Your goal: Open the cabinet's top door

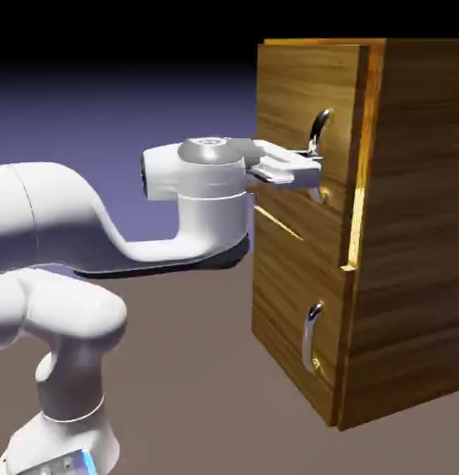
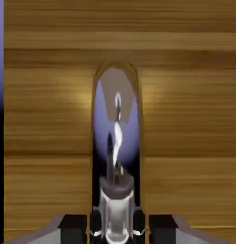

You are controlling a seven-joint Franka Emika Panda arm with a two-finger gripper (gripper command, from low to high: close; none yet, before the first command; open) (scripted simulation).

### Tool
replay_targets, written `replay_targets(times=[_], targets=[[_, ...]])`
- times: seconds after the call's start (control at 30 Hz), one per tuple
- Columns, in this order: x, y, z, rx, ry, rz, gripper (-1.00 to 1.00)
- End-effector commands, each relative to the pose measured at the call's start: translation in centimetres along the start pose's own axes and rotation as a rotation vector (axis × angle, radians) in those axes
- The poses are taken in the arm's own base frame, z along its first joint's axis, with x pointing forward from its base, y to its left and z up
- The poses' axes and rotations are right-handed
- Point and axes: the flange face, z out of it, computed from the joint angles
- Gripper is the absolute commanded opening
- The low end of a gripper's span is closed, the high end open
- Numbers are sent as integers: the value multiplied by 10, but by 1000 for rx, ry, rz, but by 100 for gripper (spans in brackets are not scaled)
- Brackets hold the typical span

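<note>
The cabinet point(image 1: 418, 232) of brown wood stands at the exterior view's right. Its top door point(image 1: 298, 83) carries a long curved silver handle point(image 1: 319, 128). My gripper point(image 1: 313, 173) reaches in level from the left and is shut on the handle's middle part, which its fingers hide. In the hand view the handle point(image 2: 117, 138) runs up the middle against the door's wood point(image 2: 186, 119), its middle part clamped in my gripper point(image 2: 117, 228), between the fingertips point(image 2: 96, 224) at the bottom edge. A bright gold strip shows along the door's right edge.
Below the top door sits a shorter lower panel point(image 1: 284, 315) with a small silver handle point(image 1: 312, 336). The arm's white forearm point(image 1: 177, 232) stretches across the left half of the exterior view, above a brown table surface point(image 1: 196, 390).
</note>
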Motion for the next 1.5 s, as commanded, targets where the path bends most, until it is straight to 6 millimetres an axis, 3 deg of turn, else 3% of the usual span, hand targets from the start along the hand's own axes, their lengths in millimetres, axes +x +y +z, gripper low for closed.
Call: replay_targets(times=[0.0, 0.43, 0.97, 1.2, 1.47], targets=[[3, 3, -8, 17, -17, 0, -100], [43, 43, -91, 220, -219, 0, -100], [99, 99, -156, 428, -427, 0, -100], [134, 134, -180, 539, -539, 0, -100], [189, 190, -201, 705, -704, 0, -100]])
